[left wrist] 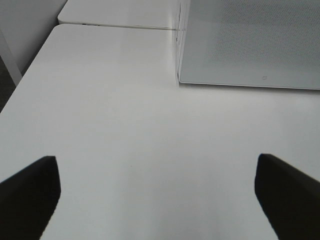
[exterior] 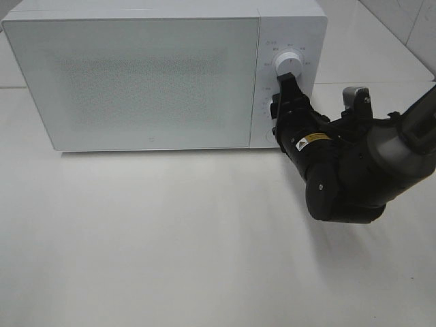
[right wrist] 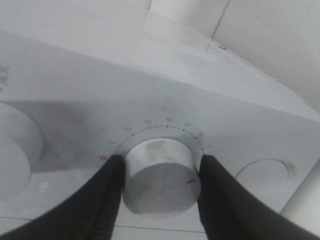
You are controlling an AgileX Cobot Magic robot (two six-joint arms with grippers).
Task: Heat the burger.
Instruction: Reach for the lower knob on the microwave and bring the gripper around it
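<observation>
- tabletop (exterior: 170,245): white, plain; tiled wall (exterior: 417,20) behind.
- microwave (exterior: 136,75) x1, door shut; knobs x2: upper knob (exterior: 289,63), lower knob (right wrist: 160,186).
- left gripper (left wrist: 156,167) x1: fingers spread wide, above tabletop.
- right gripper (right wrist: 161,167) x1: fingers pinching lower knob.
- burger: not in view, pos. unknown.

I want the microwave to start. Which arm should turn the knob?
Probably right: the right gripper has a finger on each side of the knob, while the left gripper hangs open over the table.

Lighting bright, diffuse, from above; white worktop (exterior: 170,259) near washed out. Soft shadow beneath arm (exterior: 354,177). Right wrist view close, dial (right wrist: 161,182) slightly blurred.
</observation>
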